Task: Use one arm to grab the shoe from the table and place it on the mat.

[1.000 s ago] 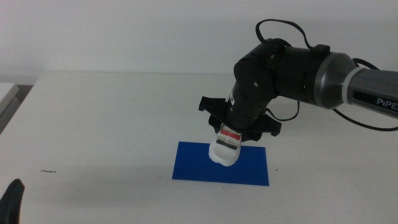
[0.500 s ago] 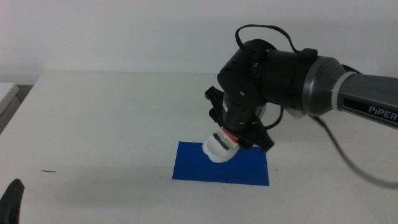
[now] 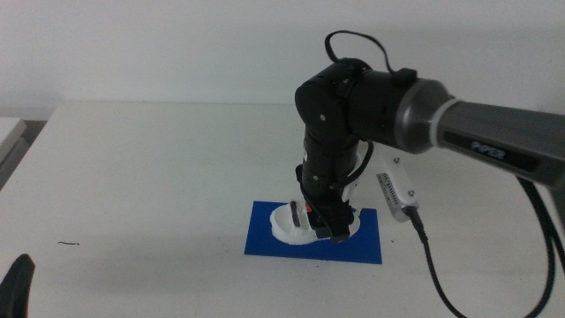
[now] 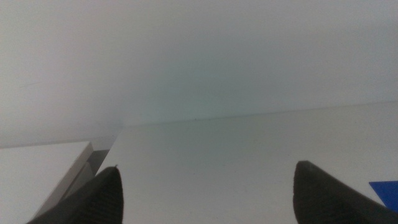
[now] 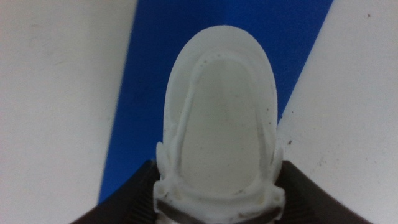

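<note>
The right claw is down over the mat, clamped on the shoe at its strapped end, with the white sole at or very near the blue; in the right wrist view the shoe fills the middle, its rounded end pointing away from the dark jaws that flank it on both sides, and the mat runs as a slanted blue band beneath it with white surface on either side. The step in hand, as I judge it, is the set-down; to do it well the arm should make sure the sole lies flat on the mat before the jaws part, since a shoe let go while tilted may tip or roll toward the near edge; whether the sole is already fully seated I cannot tell from the middle view, because the claw hides the shoe's middle and part of its heel end. The shoe sits near the middle of the mat, within its edges on what shows, so no sideways correction seems needed; the release should be slow and even, both jaws clearing the straps; then a straight lift, so the fingers do not drag the light shoe off the blue. The left claw waits near the bottom left corner of the middle view, its jaws set wide apart and holding nothing, over bare surface.
</note>
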Action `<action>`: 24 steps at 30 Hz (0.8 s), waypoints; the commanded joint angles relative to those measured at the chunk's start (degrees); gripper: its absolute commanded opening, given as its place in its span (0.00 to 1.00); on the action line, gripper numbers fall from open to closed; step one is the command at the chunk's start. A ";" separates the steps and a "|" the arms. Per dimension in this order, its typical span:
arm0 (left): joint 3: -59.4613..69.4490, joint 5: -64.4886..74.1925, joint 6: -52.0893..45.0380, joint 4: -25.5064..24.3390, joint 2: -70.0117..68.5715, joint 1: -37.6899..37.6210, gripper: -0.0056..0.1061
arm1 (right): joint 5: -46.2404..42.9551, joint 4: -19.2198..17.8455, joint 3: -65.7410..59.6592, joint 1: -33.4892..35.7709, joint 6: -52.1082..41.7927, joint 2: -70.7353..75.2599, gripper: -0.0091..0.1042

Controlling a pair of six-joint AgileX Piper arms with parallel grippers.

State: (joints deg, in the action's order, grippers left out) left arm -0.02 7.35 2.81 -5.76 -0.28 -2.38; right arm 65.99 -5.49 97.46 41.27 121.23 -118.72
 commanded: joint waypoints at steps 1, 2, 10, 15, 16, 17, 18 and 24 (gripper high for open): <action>0.02 -0.73 0.08 0.23 0.28 -0.39 0.89 | 2.25 0.60 1.83 -0.72 1.42 -1.56 0.22; 0.02 -0.73 0.08 0.23 0.28 -0.39 0.89 | 2.06 0.60 2.11 -0.74 1.42 -2.08 0.22; 0.02 -0.73 0.08 0.23 0.28 -0.39 0.89 | -0.01 -0.56 2.12 -1.64 1.42 -2.94 0.22; 0.02 -0.73 0.08 0.23 0.28 -0.39 0.89 | -0.01 -0.53 2.12 -1.87 1.42 -3.56 0.22; 0.02 -0.73 0.08 0.23 0.28 -0.39 0.89 | -0.52 -0.53 2.12 -1.87 1.42 -3.94 0.22; 0.02 -0.73 0.08 0.23 0.28 -0.39 0.89 | -1.31 -0.53 2.12 -1.87 1.42 -4.11 0.22; 0.02 -0.73 0.08 0.23 0.28 -0.39 0.89 | -1.68 -0.53 2.12 -1.87 1.42 -4.40 0.22; 0.02 -0.73 0.08 0.23 0.28 -0.39 0.89 | -5.22 -0.34 2.12 -1.87 1.42 -5.54 0.22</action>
State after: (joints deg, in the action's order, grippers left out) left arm -0.02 7.35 2.81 -5.76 -0.28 -2.38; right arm 61.38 -5.31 99.24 39.72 121.34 -124.00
